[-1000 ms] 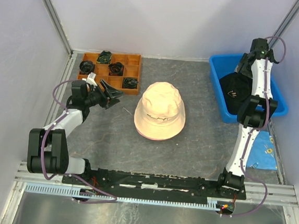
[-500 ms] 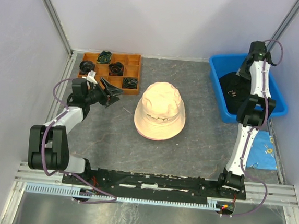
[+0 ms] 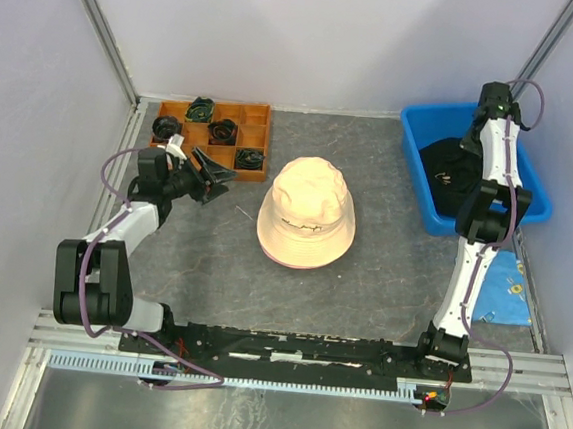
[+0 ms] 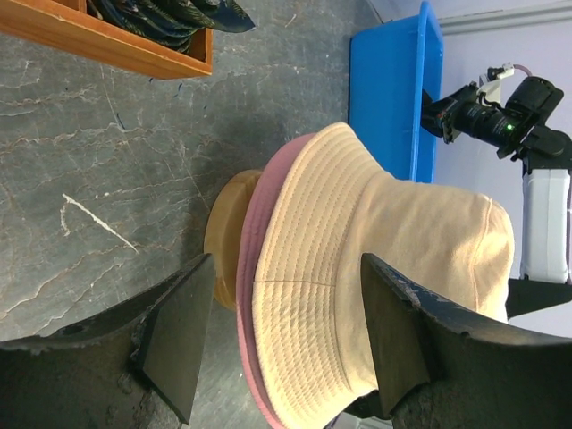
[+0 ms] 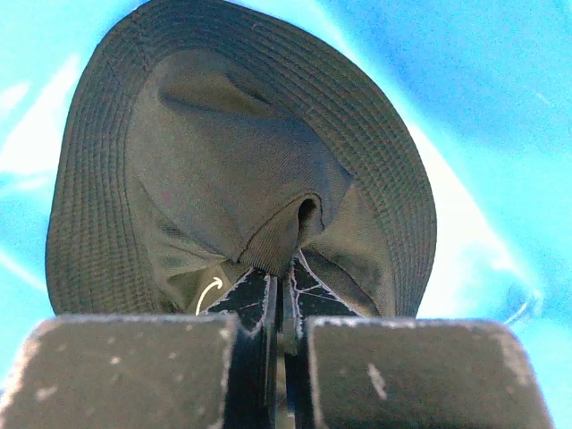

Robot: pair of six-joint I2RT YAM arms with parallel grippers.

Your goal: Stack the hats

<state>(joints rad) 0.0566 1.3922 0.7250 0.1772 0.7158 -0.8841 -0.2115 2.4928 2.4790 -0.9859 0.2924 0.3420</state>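
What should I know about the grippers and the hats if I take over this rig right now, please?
Left gripper: open, empty, hovering left of the stack and facing it.
Right gripper: shut on the black hat, pinching its crown inside the blue bin.
Hats: the beige hat sits over a pink hat on the wooden stand, mid-table.
Done: beige stacked on pink; black hat gripped.
Left: lift the black hat out and set it on the beige one.
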